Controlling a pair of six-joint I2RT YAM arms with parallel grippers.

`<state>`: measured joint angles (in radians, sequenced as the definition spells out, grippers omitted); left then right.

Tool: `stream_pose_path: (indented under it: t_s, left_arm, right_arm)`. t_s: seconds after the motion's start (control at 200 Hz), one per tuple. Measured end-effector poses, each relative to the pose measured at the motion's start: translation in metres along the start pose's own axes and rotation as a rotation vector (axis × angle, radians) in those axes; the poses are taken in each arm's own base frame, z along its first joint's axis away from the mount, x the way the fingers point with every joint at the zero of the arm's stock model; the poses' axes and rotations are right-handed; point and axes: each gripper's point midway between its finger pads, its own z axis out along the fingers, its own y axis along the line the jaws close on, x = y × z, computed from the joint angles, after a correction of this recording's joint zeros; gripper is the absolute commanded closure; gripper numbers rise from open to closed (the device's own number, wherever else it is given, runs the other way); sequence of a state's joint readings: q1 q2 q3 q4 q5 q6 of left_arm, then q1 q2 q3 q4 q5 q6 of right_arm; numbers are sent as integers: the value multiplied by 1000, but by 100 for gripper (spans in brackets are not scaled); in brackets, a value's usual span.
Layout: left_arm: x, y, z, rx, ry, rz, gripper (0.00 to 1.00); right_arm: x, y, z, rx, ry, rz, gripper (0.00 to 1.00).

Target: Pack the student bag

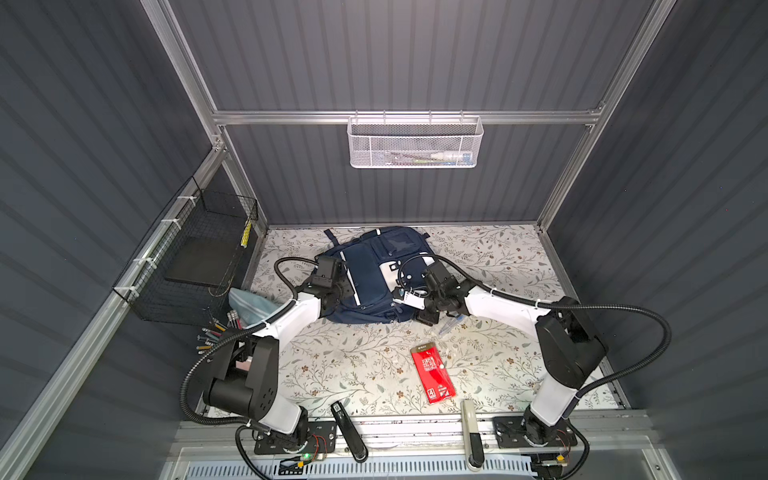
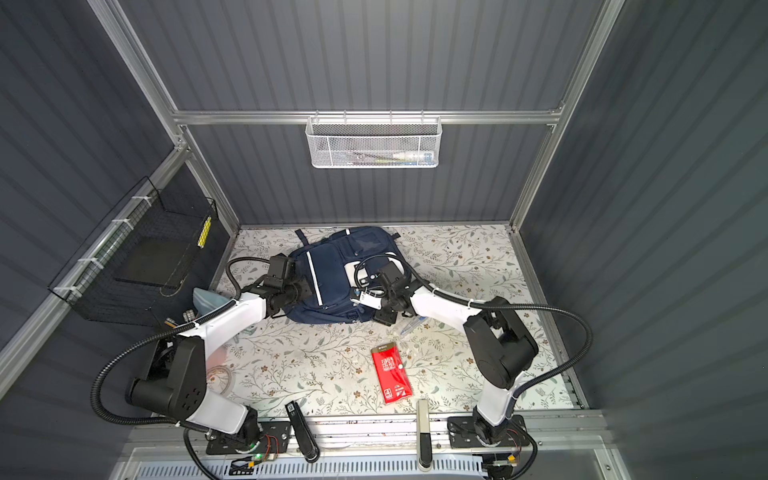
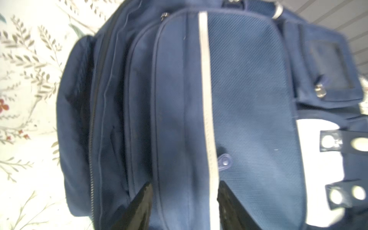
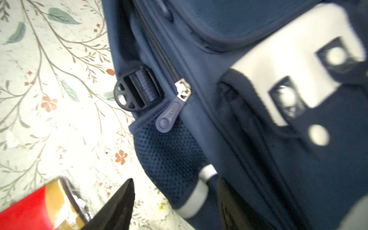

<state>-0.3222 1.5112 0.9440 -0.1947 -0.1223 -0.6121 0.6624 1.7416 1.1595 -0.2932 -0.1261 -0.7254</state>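
1. The student bag [image 1: 370, 282] lies flat, front pockets up, at the back middle of the desk [image 1: 353, 365]; both top views show it [image 2: 332, 286]. All visible zips are shut.
2. Left jaws: spread, low over the bag's left edge in both top views. In the left wrist view the 2 black tips stand on either side of the white stripe [image 3: 206, 89] on the front pocket. Nothing is pinched; contact with the fabric cannot be told.
3. Right jaws: spread, at the bag's near right corner. In the right wrist view 1 tip is over the desk and the other over the bag's side, with the mesh side pocket [image 4: 169, 159] between them. The zip pull [image 4: 168, 117] hangs just beside a black buckle [image 4: 133, 91], clear of both tips.
4. A red packet [image 1: 432, 376] lies on the desk nearer the front, well apart from the bag.
5. A light-blue pouch [image 1: 249, 305] lies at the left edge, partly hidden by the left arm [image 1: 291, 316].
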Motion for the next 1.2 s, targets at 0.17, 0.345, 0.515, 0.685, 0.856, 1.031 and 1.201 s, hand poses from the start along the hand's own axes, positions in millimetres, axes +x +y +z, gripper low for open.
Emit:
stream_pose_path:
  t_s: [0.17, 0.345, 0.515, 0.685, 0.856, 1.031, 1.201]
  left_arm:
    - [22, -41, -23, 131, 21, 54, 48]
    - [59, -65, -28, 270, 93, 26, 52]
    - [83, -52, -16, 262, 152, -16, 53]
    - [95, -60, -9, 264, 166, 7, 53]
    - [109, -85, -6, 276, 163, 76, 51]
    - [124, -98, 11, 250, 157, 132, 47]
    - [124, -100, 17, 202, 110, 177, 42]
  right_arm:
    - [4, -38, -7, 95, 14, -34, 34]
    - [1, -50, 22, 110, 22, -119, 35]
    - [0, -48, 45, 95, 34, -182, 42]
    - [-11, -49, 46, 93, 1, -201, 82]
    - [-15, -42, 41, 92, -52, -197, 93]
    - [-17, -35, 39, 62, -77, -163, 97]
    - [-18, -34, 38, 47, -80, -143, 98]
